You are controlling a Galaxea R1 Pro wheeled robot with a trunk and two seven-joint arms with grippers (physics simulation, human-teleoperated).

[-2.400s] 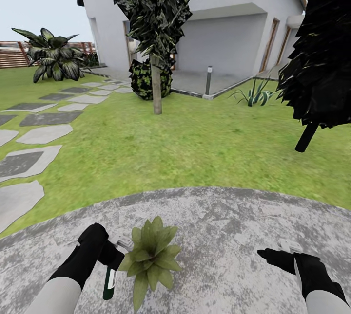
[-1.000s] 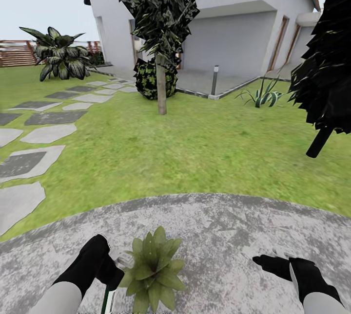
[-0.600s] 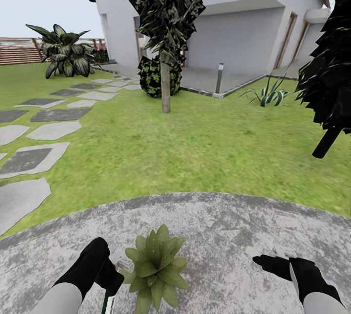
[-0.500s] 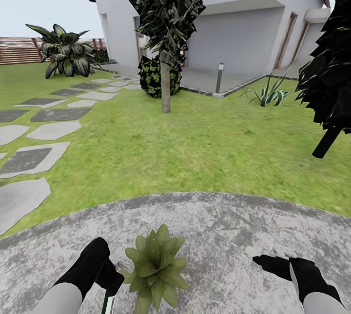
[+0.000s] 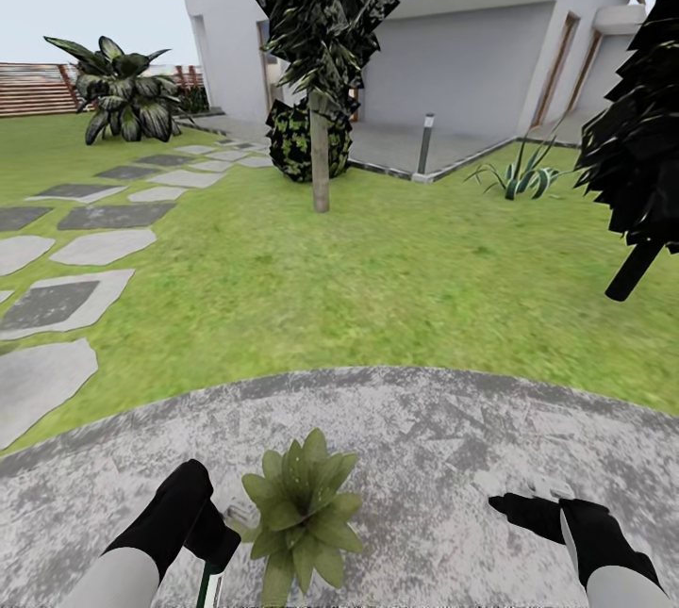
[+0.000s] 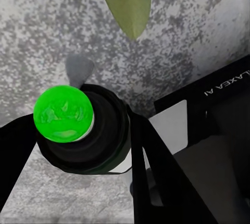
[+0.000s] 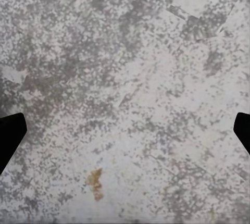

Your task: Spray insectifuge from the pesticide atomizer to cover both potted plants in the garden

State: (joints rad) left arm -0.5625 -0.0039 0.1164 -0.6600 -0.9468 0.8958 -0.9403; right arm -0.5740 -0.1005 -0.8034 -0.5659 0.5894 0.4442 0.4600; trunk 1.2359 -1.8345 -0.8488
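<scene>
— Since a moment ago, what moved?

— Only my head tipped; house and trees slid slightly up the view. My left gripper [image 5: 219,533] stays pinched on the pesticide atomizer [image 5: 209,582], just beside the potted plant [image 5: 300,512] on the patio [image 5: 424,438].

— Its pot?

— Hidden under leaves.

— Bottle's axis?

— Near upright (its bottom is cut off), green-tipped end [image 6: 63,112] facing my wrist camera. My right gripper [image 5: 530,501] is spread, holding nothing.

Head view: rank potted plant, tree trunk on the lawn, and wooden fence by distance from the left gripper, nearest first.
From the left gripper, which holds the pesticide atomizer:
1. Potted plant – right beside it on the grey patio, toward the robot's right.
2. Tree trunk – ahead, across the lawn.
3. Wooden fence – far back at the left.
</scene>
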